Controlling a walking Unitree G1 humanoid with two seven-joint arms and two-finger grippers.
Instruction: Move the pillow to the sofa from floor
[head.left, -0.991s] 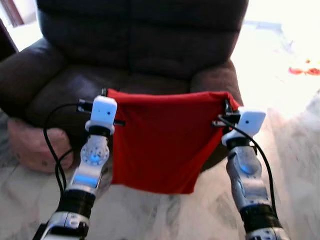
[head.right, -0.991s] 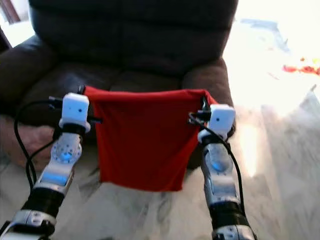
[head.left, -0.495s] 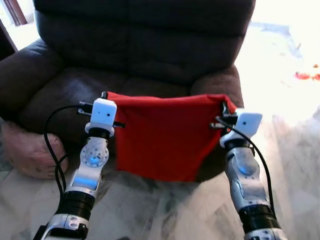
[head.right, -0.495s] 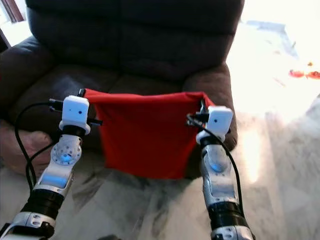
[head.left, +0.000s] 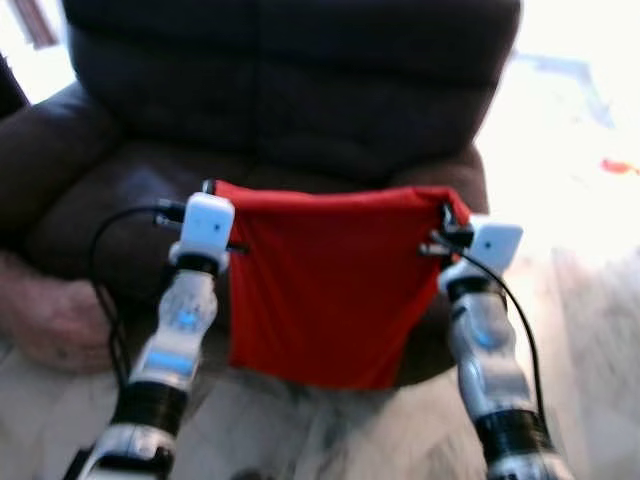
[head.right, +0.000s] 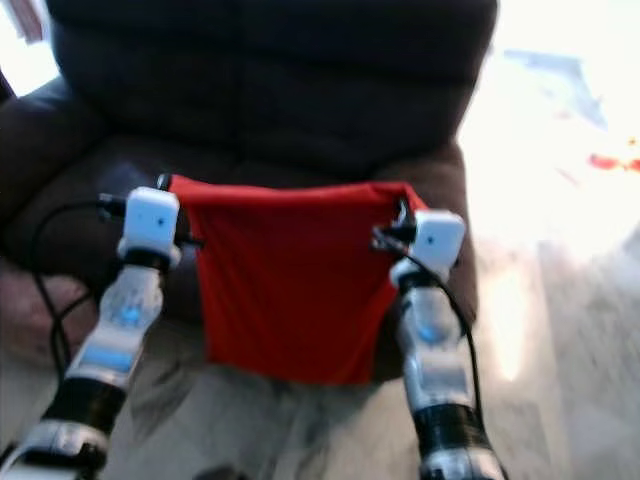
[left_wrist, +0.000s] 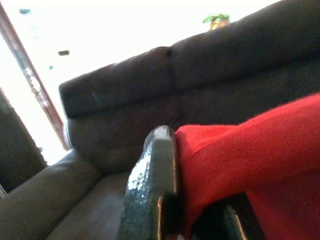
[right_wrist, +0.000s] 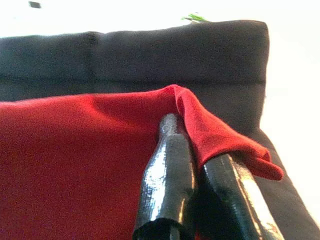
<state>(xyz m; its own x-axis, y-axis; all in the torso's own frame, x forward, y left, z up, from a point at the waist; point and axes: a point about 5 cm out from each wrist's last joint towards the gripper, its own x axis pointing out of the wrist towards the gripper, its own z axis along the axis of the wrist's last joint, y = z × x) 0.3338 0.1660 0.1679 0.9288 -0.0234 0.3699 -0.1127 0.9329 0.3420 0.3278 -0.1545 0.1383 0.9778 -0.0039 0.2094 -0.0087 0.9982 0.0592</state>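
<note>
A flat red pillow (head.left: 320, 280) hangs stretched between my two grippers, in front of the dark brown sofa (head.left: 290, 90). My left gripper (head.left: 209, 188) is shut on its upper left corner, and my right gripper (head.left: 449, 214) is shut on its upper right corner. The pillow's top edge is level with the seat cushion's front, and its lower edge dangles above the floor. In the left wrist view a black finger (left_wrist: 152, 190) presses against the red cloth (left_wrist: 250, 160). In the right wrist view both fingers (right_wrist: 167, 175) pinch a fold of the pillow (right_wrist: 75, 155).
The sofa's armrests (head.left: 45, 150) flank the seat on both sides. A pinkish rounded object (head.left: 50, 320) lies on the pale marble floor (head.left: 590, 330) by the sofa's left front. Bright light washes out the floor at the right.
The pillow is at about the same height and stays gripped at both corners. The camera has shifted slightly and the picture is now blurred.
</note>
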